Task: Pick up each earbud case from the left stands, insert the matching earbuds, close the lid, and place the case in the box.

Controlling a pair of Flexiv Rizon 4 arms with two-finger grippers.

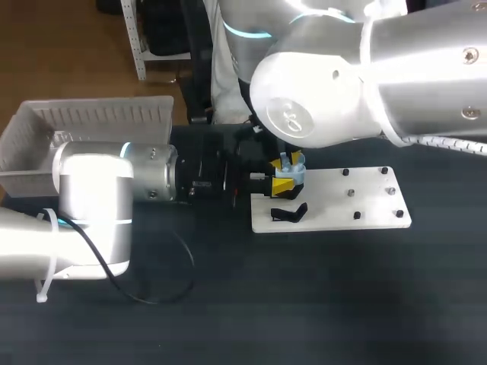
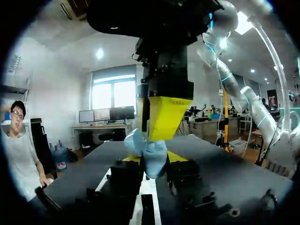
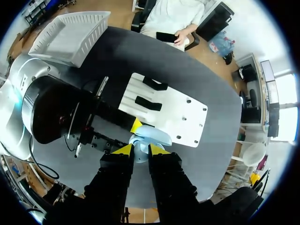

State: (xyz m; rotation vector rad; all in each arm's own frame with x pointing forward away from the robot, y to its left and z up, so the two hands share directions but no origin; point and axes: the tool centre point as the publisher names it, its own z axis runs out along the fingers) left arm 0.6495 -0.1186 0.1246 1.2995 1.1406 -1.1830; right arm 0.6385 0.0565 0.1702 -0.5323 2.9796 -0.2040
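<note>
- Earbud case (image 3: 151, 135), nipped between the tips of the left gripper: plain pale blue.
- Left gripper (image 2: 153, 161) and right gripper (image 3: 139, 151): bright yellow tips on black fingers.
- Board (image 3: 180, 119), just ahead of the right gripper: white, dotted with small dark studs (image 1: 357, 215).
- Stands (image 3: 149, 103) on the board: black.
- Table (image 1: 304, 304) under both grippers: dark grey with fine stripes.
- Box (image 1: 91, 122), well behind the left gripper: white, slatted walls.
- Left arm (image 1: 99, 198) and right arm (image 1: 365, 84): silver-white, each with a cyan glowing ring.
</note>
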